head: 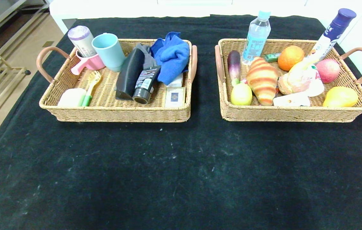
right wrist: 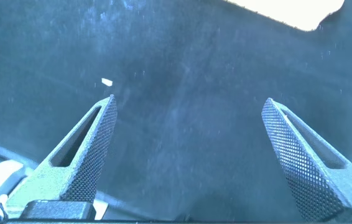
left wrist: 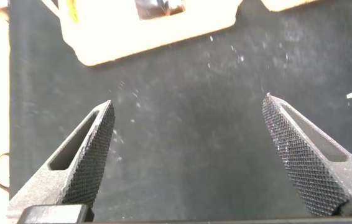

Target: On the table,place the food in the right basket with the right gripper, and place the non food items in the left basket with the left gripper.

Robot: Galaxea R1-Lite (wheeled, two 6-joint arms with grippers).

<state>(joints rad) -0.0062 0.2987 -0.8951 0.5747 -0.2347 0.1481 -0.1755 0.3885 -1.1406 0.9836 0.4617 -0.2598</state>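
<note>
The food lies in the right basket [head: 296, 113]: a striped croissant [head: 262, 80], a pinkish cream puff [head: 297, 80], a yellow lemon [head: 241, 93] and a white bottle [head: 291, 100] on its side. In the left basket [head: 117, 113] rest the black glasses case [head: 129, 73] and the black tube [head: 145, 84]. Neither arm shows in the head view. In its wrist view my left gripper [left wrist: 189, 99] is open over the black table [left wrist: 188, 143], nothing between its fingers. My right gripper [right wrist: 190, 98] is open too, above bare black cloth.
The left basket also holds a blue cloth [head: 172, 56], a teal cup [head: 109, 51] and a pink cup. The right basket holds an eggplant [head: 234, 65], a water bottle [head: 257, 33], an orange, an apple and a yellow fruit [head: 340, 96]. Black cloth stretches in front of both baskets.
</note>
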